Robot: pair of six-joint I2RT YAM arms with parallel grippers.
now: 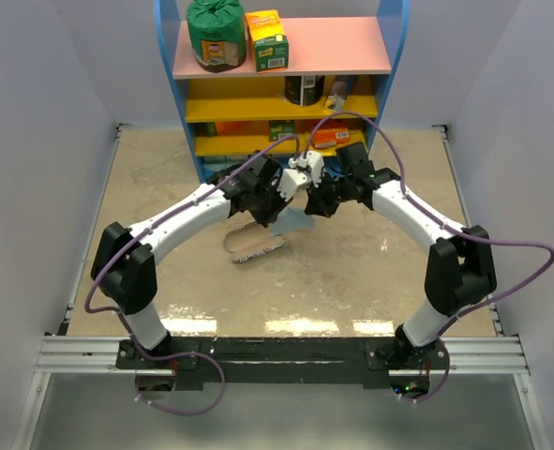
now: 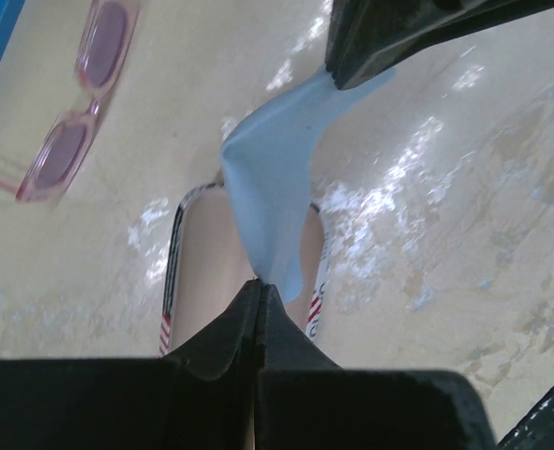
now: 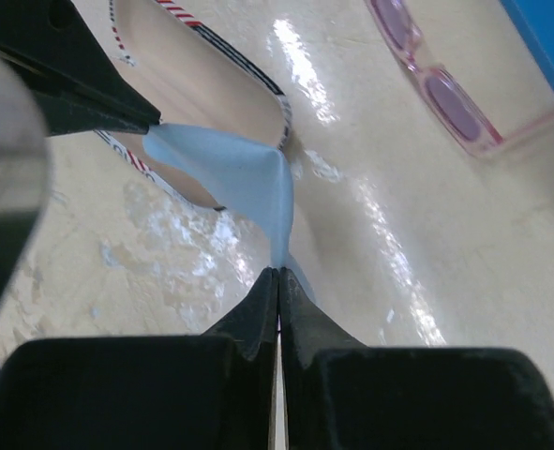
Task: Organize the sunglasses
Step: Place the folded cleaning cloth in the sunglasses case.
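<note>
The beige, glossy desk carries an open, hollow beige glasses case with red-striped edges near its middle. Pink-framed plastic sunglasses with purple lenses lie near the case, not touching it. A blue shelf unit stands at the far edge.

left end effector pinching blue cloth | right end effector likewise | arms arched inward, apparently nearly meeting

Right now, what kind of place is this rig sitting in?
Probably a lab test cell staged as a home: plain grey walls box in a beige table, the arms bolt to an aluminium rail, and a bright shelf holds groceries.
</note>
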